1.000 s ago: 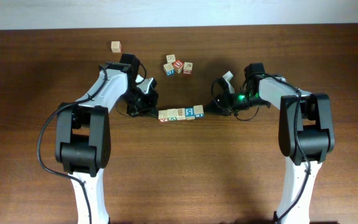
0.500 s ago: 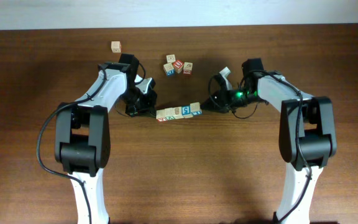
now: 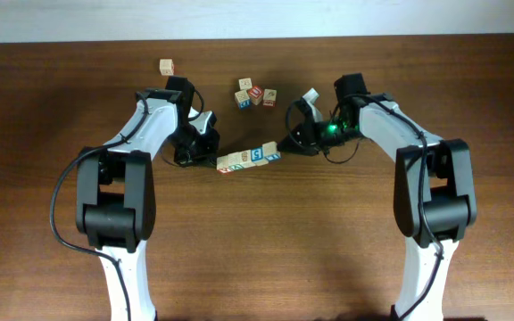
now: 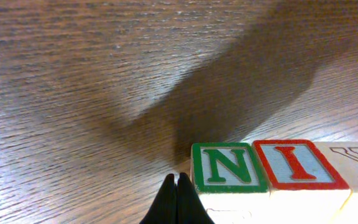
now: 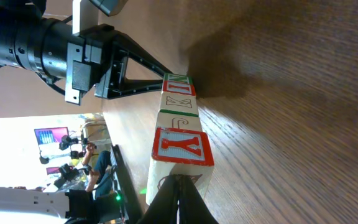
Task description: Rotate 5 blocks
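Five wooden blocks point(image 3: 248, 158), likely light and hard, are held in a slanted row above the table point(image 3: 239, 259). The left fingers point(image 4: 168, 202) and right fingers point(image 5: 191, 208), both shut and empty, touch opposite ends. The row could buckle, so press squarely there. The wrist views reveal letters N, I, Y, which overhead cannot.

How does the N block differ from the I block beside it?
The N block has a green letter and border; the I block has red ones. The N block is outermost, next to the left gripper; the I block sits one place inward. Both are pale wooden cubes.
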